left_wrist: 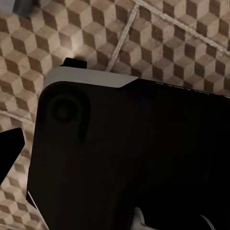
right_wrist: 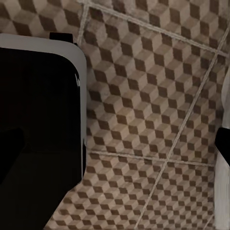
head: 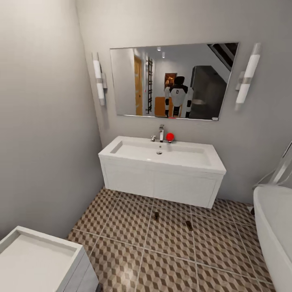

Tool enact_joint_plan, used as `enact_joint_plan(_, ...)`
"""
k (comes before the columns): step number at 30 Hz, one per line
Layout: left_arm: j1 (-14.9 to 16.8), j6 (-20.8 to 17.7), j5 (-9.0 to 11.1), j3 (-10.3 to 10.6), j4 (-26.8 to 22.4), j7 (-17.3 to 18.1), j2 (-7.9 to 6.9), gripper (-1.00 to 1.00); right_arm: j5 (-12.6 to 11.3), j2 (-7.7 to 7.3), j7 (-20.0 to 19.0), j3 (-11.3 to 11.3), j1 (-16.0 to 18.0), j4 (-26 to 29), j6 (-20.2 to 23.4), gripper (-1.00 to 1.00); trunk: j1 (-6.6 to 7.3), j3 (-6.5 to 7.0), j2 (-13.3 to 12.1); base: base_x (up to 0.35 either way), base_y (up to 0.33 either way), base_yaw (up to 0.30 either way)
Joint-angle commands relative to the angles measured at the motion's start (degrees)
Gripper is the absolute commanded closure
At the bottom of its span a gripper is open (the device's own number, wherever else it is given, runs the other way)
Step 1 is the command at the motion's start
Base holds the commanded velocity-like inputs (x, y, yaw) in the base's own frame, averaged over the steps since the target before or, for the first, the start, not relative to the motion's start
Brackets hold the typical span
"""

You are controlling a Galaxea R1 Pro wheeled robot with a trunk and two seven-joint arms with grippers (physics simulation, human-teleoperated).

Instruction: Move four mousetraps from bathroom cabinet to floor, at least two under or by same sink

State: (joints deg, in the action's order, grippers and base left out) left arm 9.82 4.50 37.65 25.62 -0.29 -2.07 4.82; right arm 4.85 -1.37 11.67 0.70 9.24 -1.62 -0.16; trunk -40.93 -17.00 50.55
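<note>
Currently two mousetraps (head: 156,216) (head: 189,225) lie lower-centre on the bathroom floor (head: 121,227) before the sink (head: 162,156); likely light, rigid, pinch slab edges; claw states: cannot tell.

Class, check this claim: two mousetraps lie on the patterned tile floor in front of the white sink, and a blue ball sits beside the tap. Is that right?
Not quite. The ball beside the tap is red, not blue, as the head view shows. The rest holds: two mousetraps lie on the patterned tile floor in front of the white sink.
</note>
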Motion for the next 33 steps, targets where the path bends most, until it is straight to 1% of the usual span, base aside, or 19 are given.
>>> enact_joint_plan(1, 0.0, 0.2, 0.3, 0.5, 0.0, -0.2, 0.02, -1.00, 0.6, 0.04, 0.2, 0.1, 0.1, -0.1, 0.0, -1.00, 0.00, -0.07, 0.0, 0.000, 0.000, 0.274)
enact_joint_plan(9, 0.0, 0.2, 0.3, 0.5, 0.0, -0.2, 0.02, -1.00, 1.6, 0.25, 0.2, 0.1, 0.1, -0.1, 0.0, -1.00, 0.00, -0.06, 0.0, 0.000, 0.000, 0.275)
enact_joint_plan(16, 0.0, 0.2, 0.3, 0.5, 0.0, -0.2, 0.01, -1.00, 3.5, 0.30, 0.2, 0.1, 0.1, -0.1, 0.1, -1.00, 0.00, -0.06, 0.0, 0.000, 0.000, 0.277)
enact_joint_plan(21, 0.0, 0.2, 0.4, 0.5, 0.0, -0.3, 0.01, -1.00, 4.3, 0.31, 0.2, 0.1, 0.1, -0.1, 0.0, -1.00, 0.00, -0.06, 0.0, 0.000, 0.000, 0.279)
enact_joint_plan(33, 0.0, 0.9, 0.8, 0.5, 0.0, -0.3, 0.01, -1.00, 4.8, 0.36, 0.2, 0.0, 0.1, -0.1, 0.1, -1.00, 0.00, -0.06, 0.0, 0.000, 0.000, 0.281)
